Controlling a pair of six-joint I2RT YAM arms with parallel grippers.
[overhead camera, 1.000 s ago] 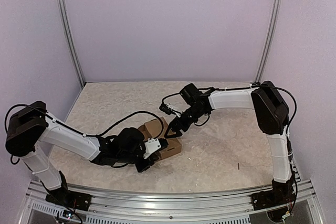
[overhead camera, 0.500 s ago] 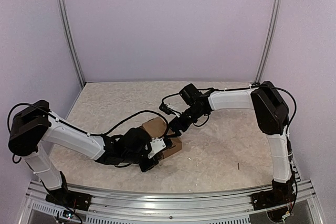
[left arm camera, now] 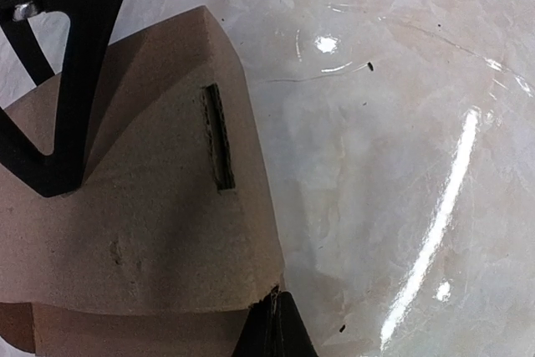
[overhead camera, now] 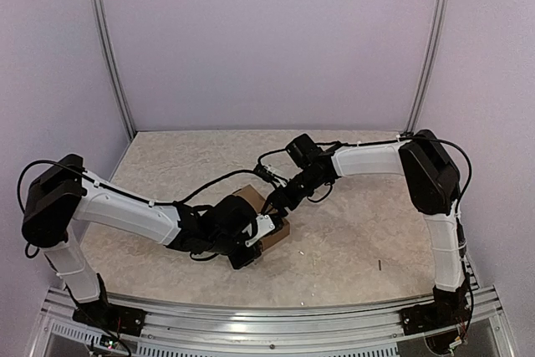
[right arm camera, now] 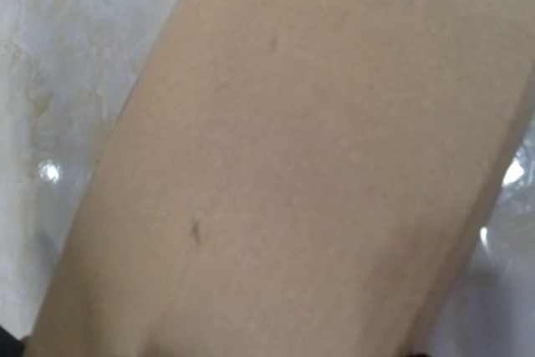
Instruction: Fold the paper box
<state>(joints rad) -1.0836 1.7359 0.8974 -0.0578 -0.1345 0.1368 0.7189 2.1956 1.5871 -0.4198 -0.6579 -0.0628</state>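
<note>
No text, label, brand, number or sign can be read in any view; the paper box point(left arm camera: 150, 232), at the lower left of the left wrist view, shows only plain brown cardboard

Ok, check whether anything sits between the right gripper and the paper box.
Nothing visible does. In the top view the right gripper is at the far edge of the paper box with no gap showing, and plain cardboard fills nearly all of its wrist view.

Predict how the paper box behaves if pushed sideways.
The paper box looks like thin cardboard, so it is probably light and likely to slide on the glossy table. Its bowed panel suggests it flexes rather than staying rigid.
</note>
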